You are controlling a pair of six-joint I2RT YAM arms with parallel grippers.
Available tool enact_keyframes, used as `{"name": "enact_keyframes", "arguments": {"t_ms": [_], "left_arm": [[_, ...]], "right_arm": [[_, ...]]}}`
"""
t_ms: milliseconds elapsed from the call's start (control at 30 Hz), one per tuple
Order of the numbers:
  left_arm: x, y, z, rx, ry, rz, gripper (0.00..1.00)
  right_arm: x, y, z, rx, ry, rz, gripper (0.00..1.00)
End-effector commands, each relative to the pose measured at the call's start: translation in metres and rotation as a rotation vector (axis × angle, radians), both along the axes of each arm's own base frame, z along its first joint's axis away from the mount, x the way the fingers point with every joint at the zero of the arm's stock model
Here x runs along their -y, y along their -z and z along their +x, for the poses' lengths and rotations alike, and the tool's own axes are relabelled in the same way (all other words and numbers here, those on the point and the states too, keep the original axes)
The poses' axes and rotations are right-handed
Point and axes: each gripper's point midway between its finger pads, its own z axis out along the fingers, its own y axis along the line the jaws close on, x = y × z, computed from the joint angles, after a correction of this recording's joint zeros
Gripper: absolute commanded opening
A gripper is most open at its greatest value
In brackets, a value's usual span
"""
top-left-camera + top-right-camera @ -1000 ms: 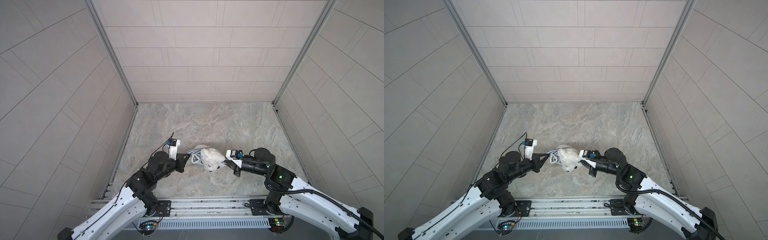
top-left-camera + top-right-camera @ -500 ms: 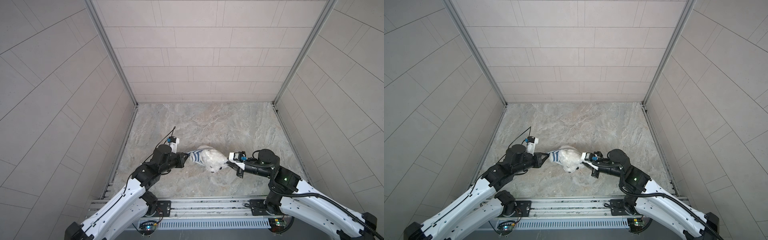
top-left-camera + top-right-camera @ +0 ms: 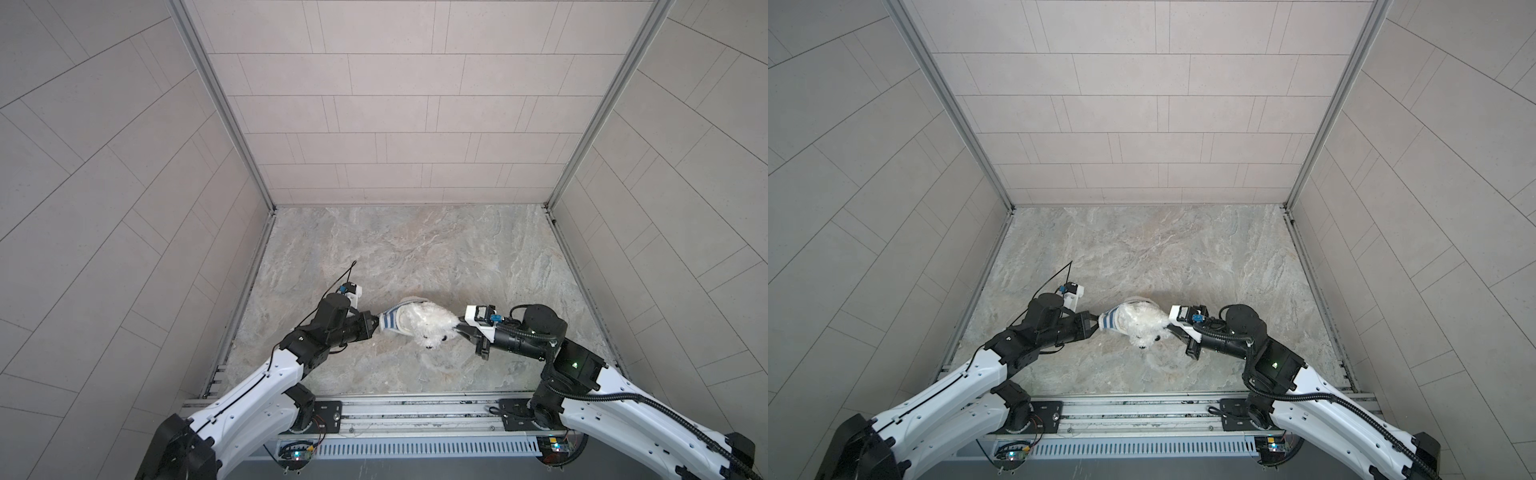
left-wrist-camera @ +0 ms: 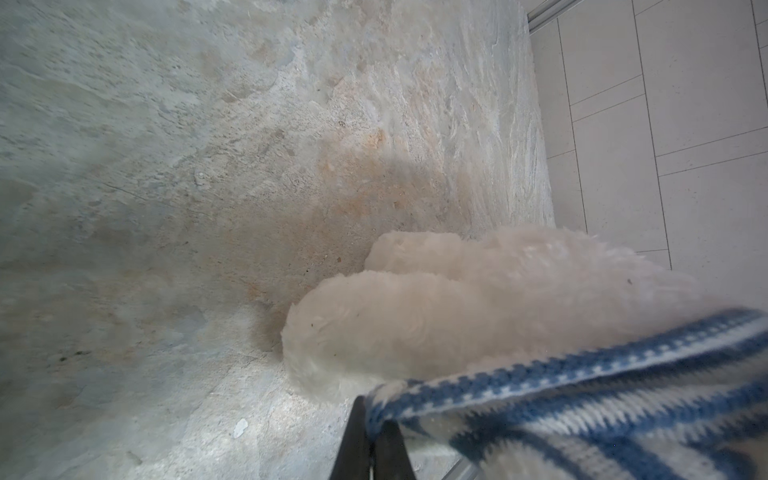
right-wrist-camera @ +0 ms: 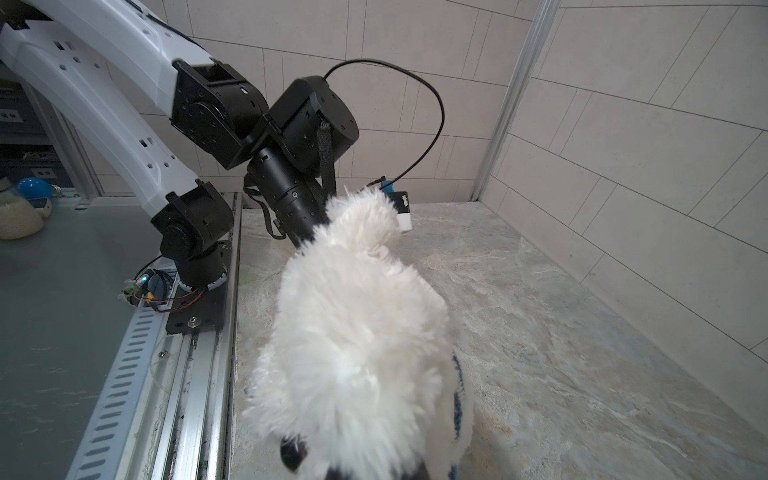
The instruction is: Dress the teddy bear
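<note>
Left wrist view shows the left gripper (image 4: 372, 419) pinched fully closed on the hem of the striped shirt (image 4: 582, 407). Two fluffy limbs of the teddy bear (image 4: 415, 328) jut past the knit toward the marble tabletop (image 4: 166, 166). In both top views the bear sits near the front middle of the table, strung between the two arms with the shirt bunched round its left end. Whether it rests on the stone or hangs just above it I cannot tell. On its right, the right gripper (image 3: 459, 332) is clamped almost closed on fur at the head end.

The likeliest failure is a slip. Each hold is a thin pinch on soft material, so opposed pulling could free the hem or the fur. It could also drag the shirt off rather than further on. No container shows on the tabletop.
</note>
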Motion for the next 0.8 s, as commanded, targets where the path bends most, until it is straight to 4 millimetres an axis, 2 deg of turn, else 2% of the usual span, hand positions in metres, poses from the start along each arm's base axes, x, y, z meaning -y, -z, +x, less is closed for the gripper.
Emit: {"name": "enact_keyframes", "arguments": {"t_ms": [0,100,267,333,433,600,633,767], "left_arm": [[-0.022,0.026,0.002,-0.048,-0.087,0.082,0.00],[-0.017,0.019,0.003,-0.022,-0.070,0.054,0.00],[0.027,-0.035,0.000,0.114,0.108,-0.208,0.00],[0.035,-0.046,-0.006,0.137,0.169,-0.228,0.00],[0.034,-0.041,-0.011,0.129,0.191,-0.180,0.00],[0.020,-0.020,-0.012,0.088,0.140,-0.096,0.00],[0.015,-0.017,-0.011,0.085,0.126,-0.060,0.04],[-0.010,-0.028,-0.012,0.145,0.068,0.059,0.46]], "right_arm": [[0.002,-0.049,-0.008,0.121,-0.026,0.138,0.00],[0.002,-0.051,-0.007,0.122,-0.026,0.145,0.00],[-0.003,-0.049,-0.005,0.106,-0.035,0.139,0.00],[-0.003,-0.052,-0.003,0.109,-0.029,0.145,0.00],[-0.001,-0.057,0.000,0.113,-0.007,0.162,0.00],[0.001,-0.053,0.003,0.102,0.019,0.150,0.00],[0.002,-0.053,0.004,0.101,0.029,0.142,0.00],[0.010,-0.047,0.012,0.104,0.091,0.083,0.00]]}}
